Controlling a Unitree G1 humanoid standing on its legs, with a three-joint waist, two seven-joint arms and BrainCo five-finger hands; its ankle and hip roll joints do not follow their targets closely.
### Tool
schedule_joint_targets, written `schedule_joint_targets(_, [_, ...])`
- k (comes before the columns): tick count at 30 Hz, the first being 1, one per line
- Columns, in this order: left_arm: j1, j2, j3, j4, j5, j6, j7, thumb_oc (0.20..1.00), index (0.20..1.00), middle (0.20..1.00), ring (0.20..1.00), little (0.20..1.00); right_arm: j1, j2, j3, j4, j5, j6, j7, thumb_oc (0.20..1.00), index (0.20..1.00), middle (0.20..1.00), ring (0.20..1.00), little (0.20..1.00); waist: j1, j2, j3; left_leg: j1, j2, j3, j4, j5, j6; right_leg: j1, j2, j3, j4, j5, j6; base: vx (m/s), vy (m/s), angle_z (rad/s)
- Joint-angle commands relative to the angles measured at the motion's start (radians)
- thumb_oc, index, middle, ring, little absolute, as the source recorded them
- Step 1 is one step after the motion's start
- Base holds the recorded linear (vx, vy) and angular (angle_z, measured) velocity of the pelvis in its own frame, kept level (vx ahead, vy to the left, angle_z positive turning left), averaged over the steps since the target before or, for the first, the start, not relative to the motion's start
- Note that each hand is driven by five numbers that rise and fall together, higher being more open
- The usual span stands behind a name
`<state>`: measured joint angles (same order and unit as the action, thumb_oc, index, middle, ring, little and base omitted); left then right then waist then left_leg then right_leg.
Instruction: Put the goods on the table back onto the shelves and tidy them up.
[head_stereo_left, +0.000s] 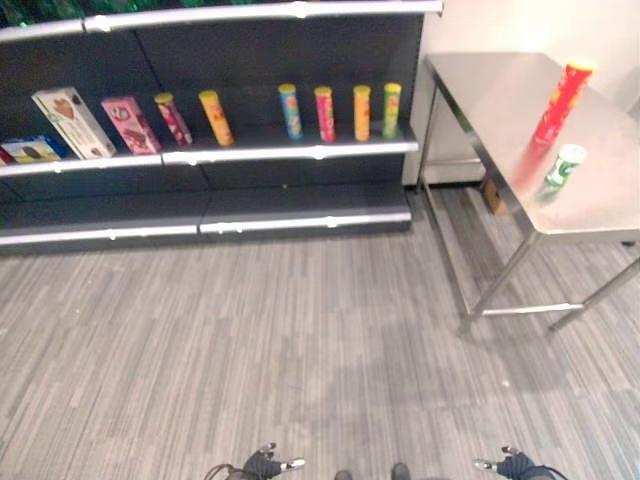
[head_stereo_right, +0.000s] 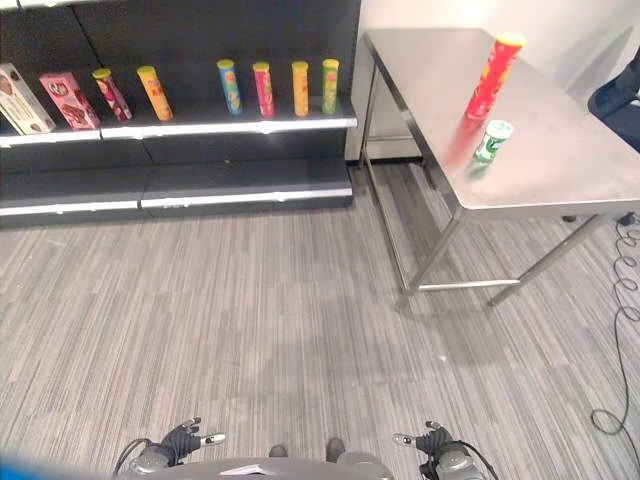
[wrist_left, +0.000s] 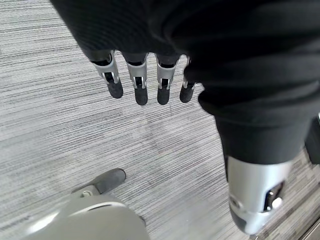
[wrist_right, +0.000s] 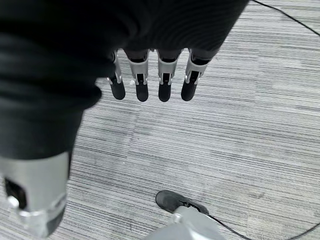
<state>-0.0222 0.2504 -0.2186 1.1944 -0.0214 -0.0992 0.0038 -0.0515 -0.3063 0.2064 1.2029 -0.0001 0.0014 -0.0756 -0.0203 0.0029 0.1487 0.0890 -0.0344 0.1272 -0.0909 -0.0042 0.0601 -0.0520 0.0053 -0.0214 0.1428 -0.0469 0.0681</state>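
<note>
We see a red can (head_stereo_left: 563, 100) and green cup (head_stereo_left: 565, 165), apparently, left on the table (head_stereo_left: 600, 200); left hand (wrist_left: 145, 82) and right hand (wrist_right: 150, 82) hang relaxed, empty, fingers straight.

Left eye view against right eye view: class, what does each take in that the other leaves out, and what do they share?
Left eye view: a flat blue box at the shelf's left end. Right eye view: a dark blue shape by the table's right side, possibly a person's clothing. Shared: the tall red tube and short green-and-white can on the steel table, plus coloured tubes and boxes on the dark shelf.
</note>
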Motion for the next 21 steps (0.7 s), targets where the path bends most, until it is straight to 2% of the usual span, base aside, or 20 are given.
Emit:
schedule_joint_targets(1, [-0.028, 0.034, 0.017, 0.033, -0.003, -0.007, 0.017, 1.0, 1.0, 1.0, 1.0, 1.0, -0.012, 0.0, 0.027, 0.035, -0.01, -0.005, 0.004, 1.0, 1.0, 1.0, 1.0, 1.0, 0.0, -0.029, 0.002, 0.008, -0.029, -0.124, 0.054, -0.09, -0.001, -0.085, -0.126, 0.025, 0.231, 0.06, 0.098, 0.03, 0.115, -0.02])
schedule_joint_targets(3, [-0.034, 0.039, 0.014, 0.034, -0.003, -0.006, 0.016, 1.0, 1.0, 1.0, 1.0, 1.0, -0.012, 0.001, 0.028, 0.031, -0.003, -0.006, 0.002, 1.0, 1.0, 1.0, 1.0, 1.0, -0.009, -0.023, 0.019, 0.022, -0.028, -0.126, 0.044, -0.092, 0.005, -0.144, -0.117, 0.031, 0.331, 0.094, 0.088, 0.07, 0.107, 0.12])
schedule_joint_targets(4, [-0.036, 0.041, 0.011, 0.037, -0.001, -0.007, 0.015, 1.0, 1.0, 1.0, 1.0, 1.0, -0.007, 0.003, 0.025, 0.034, 0.002, -0.007, 0.0, 1.0, 1.0, 1.0, 1.0, 1.0, -0.018, -0.015, 0.027, 0.039, -0.022, -0.131, 0.036, -0.101, 0.004, -0.199, -0.098, 0.027, 0.352, 0.08, 0.075, 0.16, 0.07, 0.11])
schedule_joint_targets(5, [-0.036, 0.043, 0.011, 0.037, 0.0, -0.008, 0.015, 1.0, 1.0, 1.0, 1.0, 1.0, -0.003, 0.002, 0.025, 0.032, 0.004, -0.008, 0.001, 1.0, 1.0, 1.0, 1.0, 1.0, -0.025, -0.014, 0.027, 0.053, -0.021, -0.138, 0.029, -0.107, 0.0, -0.218, -0.082, 0.024, 0.323, 0.067, 0.071, 0.23, 0.037, -0.02])
schedule_joint_targets(6, [-0.04, 0.044, 0.009, 0.04, 0.0, -0.01, 0.014, 1.0, 1.0, 1.0, 1.0, 1.0, -0.003, 0.001, 0.024, 0.031, 0.008, -0.009, 0.0, 1.0, 1.0, 1.0, 1.0, 1.0, -0.035, -0.013, 0.031, 0.067, -0.023, -0.144, 0.025, -0.117, -0.003, -0.235, -0.063, 0.019, 0.263, 0.062, 0.068, 0.31, -0.036, -0.06])
schedule_joint_targets(7, [-0.049, 0.045, 0.005, 0.042, 0.005, -0.01, 0.017, 1.0, 1.0, 1.0, 1.0, 1.0, -0.001, -0.003, 0.02, 0.032, 0.01, -0.007, -0.001, 1.0, 1.0, 1.0, 1.0, 1.0, -0.054, -0.021, 0.037, 0.093, -0.036, -0.163, 0.02, -0.138, -0.007, -0.237, -0.045, 0.008, 0.094, 0.091, 0.078, 0.47, -0.069, 0.14])
schedule_joint_targets(8, [-0.055, 0.044, 0.001, 0.046, 0.014, -0.011, 0.016, 1.0, 1.0, 1.0, 1.0, 1.0, 0.005, -0.005, 0.013, 0.034, 0.009, -0.002, -0.001, 1.0, 1.0, 1.0, 1.0, 1.0, -0.077, -0.029, 0.041, 0.131, -0.047, -0.188, 0.017, -0.164, -0.014, -0.256, -0.035, -0.006, -0.089, 0.152, 0.098, 0.49, -0.082, 0.24])
schedule_joint_targets(9, [-0.055, 0.044, 0.002, 0.047, 0.018, -0.011, 0.014, 1.0, 1.0, 1.0, 1.0, 1.0, 0.008, -0.006, 0.01, 0.034, 0.007, 0.0, -0.001, 1.0, 1.0, 1.0, 1.0, 1.0, -0.085, -0.029, 0.041, 0.15, -0.047, -0.196, 0.015, -0.174, -0.019, -0.262, -0.031, -0.017, -0.143, 0.165, 0.108, 0.46, -0.062, 0.31])
schedule_joint_targets(11, [-0.056, 0.041, 0.005, 0.05, 0.019, -0.01, 0.012, 1.0, 1.0, 1.0, 1.0, 1.0, 0.017, -0.011, 0.001, 0.033, 0.0, 0.0, -0.003, 1.0, 1.0, 1.0, 1.0, 1.0, -0.091, -0.032, 0.039, 0.183, -0.052, -0.203, 0.013, -0.194, -0.029, -0.27, -0.04, -0.08, -0.187, 0.181, 0.12, 0.32, -0.045, 0.38])
schedule_joint_targets(14, [-0.046, 0.03, 0.001, 0.058, 0.036, -0.015, 0.01, 1.0, 1.0, 1.0, 1.0, 1.0, 0.04, -0.012, -0.003, 0.032, -0.002, -0.005, 0.0, 1.0, 1.0, 1.0, 1.0, 1.0, -0.097, -0.035, 0.003, 0.225, -0.045, -0.221, 0.004, -0.228, -0.037, -0.226, -0.038, -0.106, -0.204, 0.206, 0.091, 0.32, -0.098, 0.36])
schedule_joint_targets(16, [-0.044, 0.025, -0.006, 0.059, 0.041, -0.013, 0.01, 1.0, 1.0, 1.0, 1.0, 1.0, 0.047, -0.022, -0.006, 0.026, 0.0, -0.008, 0.0, 1.0, 1.0, 1.0, 1.0, 1.0, -0.106, -0.028, -0.012, 0.232, -0.018, -0.221, 0.014, -0.226, -0.055, -0.21, -0.028, -0.111, -0.184, 0.213, 0.077, 0.32, -0.121, 0.44])
schedule_joint_targets(19, [-0.047, 0.022, -0.023, 0.03, 0.03, -0.016, 0.002, 1.0, 1.0, 1.0, 1.0, 1.0, 0.059, -0.039, -0.02, 0.012, 0.015, -0.014, 0.001, 1.0, 1.0, 1.0, 1.0, 1.0, -0.119, -0.012, -0.043, 0.232, 0.04, -0.218, 0.052, -0.169, -0.111, -0.204, -0.017, -0.134, -0.146, 0.188, 0.054, 0.32, -0.15, 0.63])
schedule_joint_targets(20, [-0.049, 0.021, -0.029, 0.02, 0.024, -0.016, 0.001, 1.0, 1.0, 1.0, 1.0, 1.0, 0.056, -0.045, -0.022, 0.013, 0.024, -0.016, -0.001, 1.0, 1.0, 1.0, 1.0, 1.0, -0.123, -0.007, -0.054, 0.209, 0.063, -0.222, 0.121, -0.125, -0.139, -0.182, -0.003, -0.141, -0.146, 0.164, 0.038, 0.25, -0.132, 0.37])
schedule_joint_targets(21, [-0.049, 0.02, -0.029, 0.02, 0.024, -0.016, 0.001, 1.0, 1.0, 1.0, 1.0, 1.0, 0.056, -0.046, -0.022, 0.013, 0.024, -0.016, -0.001, 1.0, 1.0, 1.0, 1.0, 1.0, -0.124, -0.006, -0.054, 0.208, 0.064, -0.223, 0.123, -0.126, -0.139, -0.182, -0.002, -0.142, -0.146, 0.164, 0.038, 0.32, -0.162, 0.27])
